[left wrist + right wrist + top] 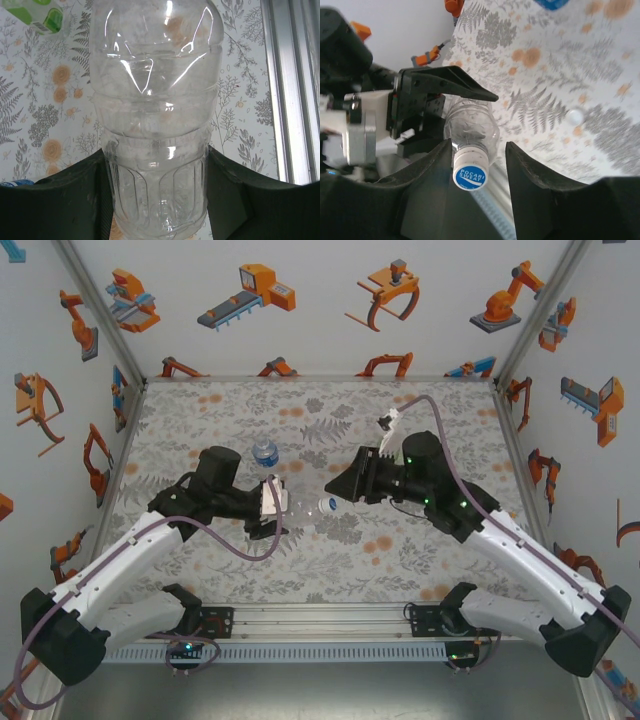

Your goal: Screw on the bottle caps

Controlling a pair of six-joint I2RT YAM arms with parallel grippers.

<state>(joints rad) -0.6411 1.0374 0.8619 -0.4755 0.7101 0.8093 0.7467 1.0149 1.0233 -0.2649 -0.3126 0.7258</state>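
Observation:
My left gripper (156, 165) is shut on the lower body of a colourless see-through bottle (155, 90) and holds it level above the table, neck toward the right arm. In the top view this gripper (278, 502) sits left of centre. A whitish cap with a blue printed top (470, 172) sits on the bottle's neck, also seen as a small pale dot (327, 504). My right gripper (479, 145) stands part open, short of that cap and above it: both fingers are clear of it. A loose pale cap (575, 116) lies on the table.
A blue-labelled bottle (265, 453) stands upright just behind my left gripper. A green-tinted bottle (42, 15) lies further off on the patterned table. A white boxy module with a mauve cable (390, 423) rides on the right arm. A metal rail (292, 90) runs along the table edge.

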